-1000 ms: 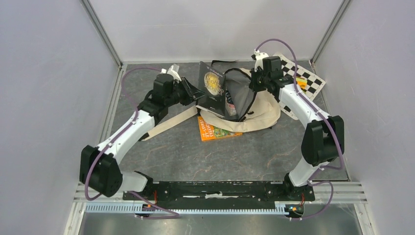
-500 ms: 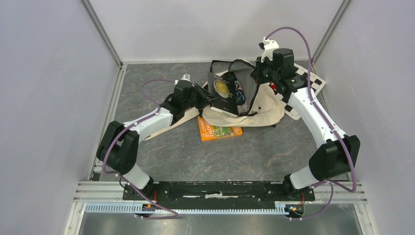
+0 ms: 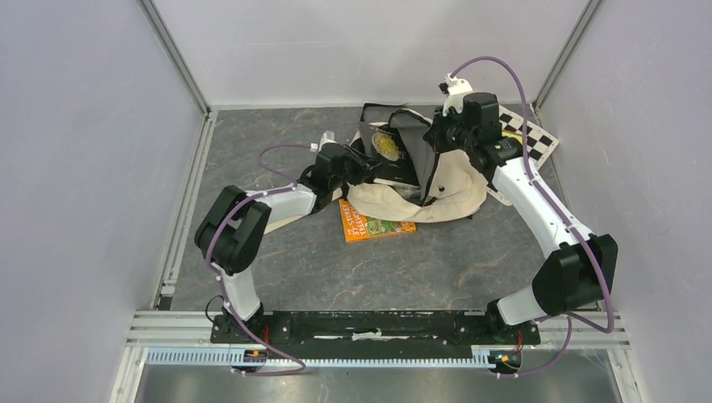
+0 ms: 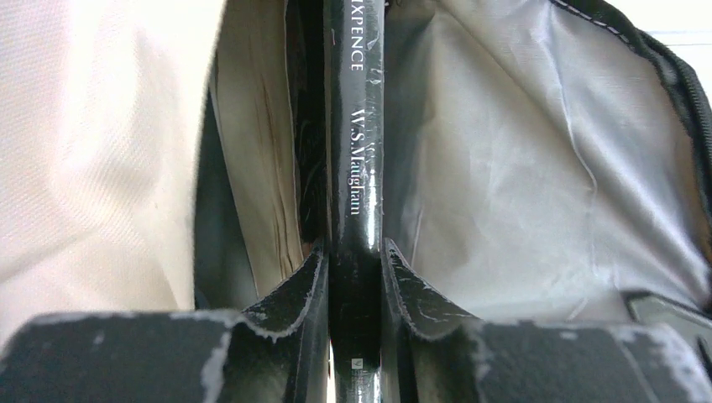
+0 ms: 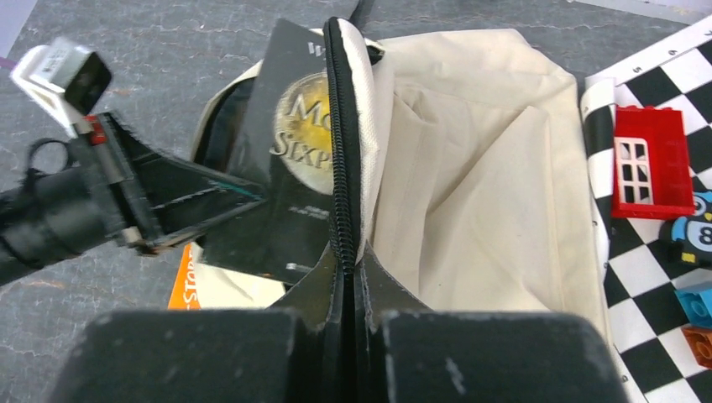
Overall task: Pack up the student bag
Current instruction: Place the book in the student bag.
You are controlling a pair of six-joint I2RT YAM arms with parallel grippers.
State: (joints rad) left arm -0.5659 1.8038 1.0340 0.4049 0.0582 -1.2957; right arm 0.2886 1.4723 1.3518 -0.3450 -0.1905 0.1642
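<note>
Fingertips (image 4: 294, 290) of the left gripper (image 4: 353, 248) are pinching the lower spine of a black book (image 4: 355, 159), narrow jaws pressing it from both sides. Beyond the fingers, the book is standing on edge inside the mouth of the student bag (image 4: 520, 168); grey lining is spreading right of the spine, and cream canvas is folding away to the left. What is lying in the dark gap left of the spine cannot be told.

The right gripper (image 5: 347, 260) is closing tight on the bag's black zippered rim (image 5: 338, 159), lifting it so that the mouth is gaping toward the left arm. The book's gold-printed cover is showing just left of these fingers.

From above, the bag is lying at the far middle of the table (image 3: 319, 269) between the two grippers, cream body slumping toward the near side. An orange book (image 3: 374, 225) is resting flat just nearer, its far edge tucked under the canvas. Right of the fingers, a checkered mat (image 5: 642, 273) is carrying a red block (image 5: 651, 164) and smaller toys. Bare tabletop is stretching from the orange book to the arm bases.
</note>
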